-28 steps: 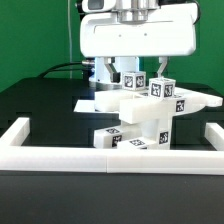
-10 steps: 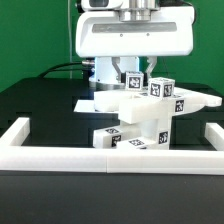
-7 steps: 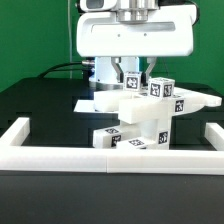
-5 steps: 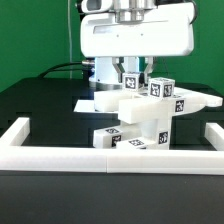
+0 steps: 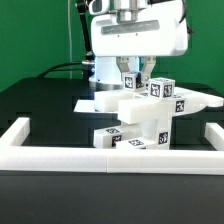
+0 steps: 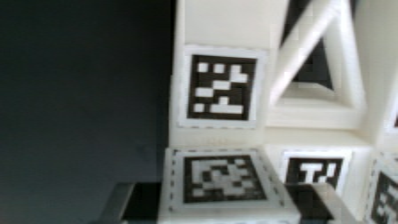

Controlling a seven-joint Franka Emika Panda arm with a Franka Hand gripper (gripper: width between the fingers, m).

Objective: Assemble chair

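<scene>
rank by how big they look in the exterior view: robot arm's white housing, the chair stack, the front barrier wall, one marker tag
1. robot arm's white housing
2. front barrier wall, though it sits nearest the camera, so this ranking is unsure
3. chair stack
4. marker tag

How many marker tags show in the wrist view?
3 clearly: one tag on the chair face beside the slanted opening, one on the cube between the fingers, one on the chair part beside it; a fourth may be cut off.
</scene>
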